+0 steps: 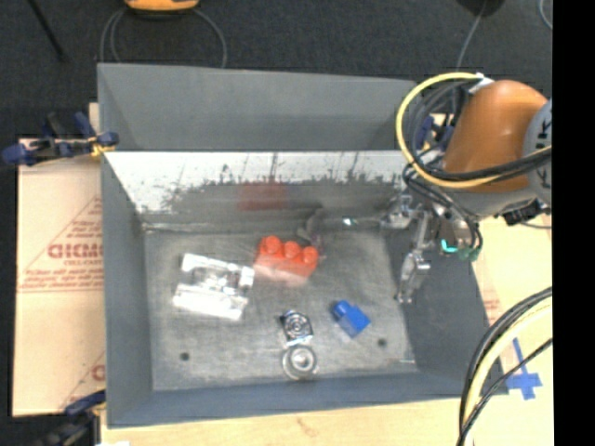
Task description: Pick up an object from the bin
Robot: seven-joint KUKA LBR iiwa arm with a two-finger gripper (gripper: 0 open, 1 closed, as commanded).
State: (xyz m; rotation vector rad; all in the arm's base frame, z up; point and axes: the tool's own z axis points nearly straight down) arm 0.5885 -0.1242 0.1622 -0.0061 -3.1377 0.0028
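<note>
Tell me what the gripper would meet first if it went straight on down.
Probably the bare bin floor: the gripper points down near the bin's right wall with nothing beneath its tip. The nearest thing, a small blue block, lies apart, further left in the view. Depth is unclear.

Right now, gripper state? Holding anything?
Gripper: cannot be told whether open or closed. It is low at the right side of the bin, with the blue block nearest.

Scuffed matt metal bin; glossy plastic red brick.
</note>
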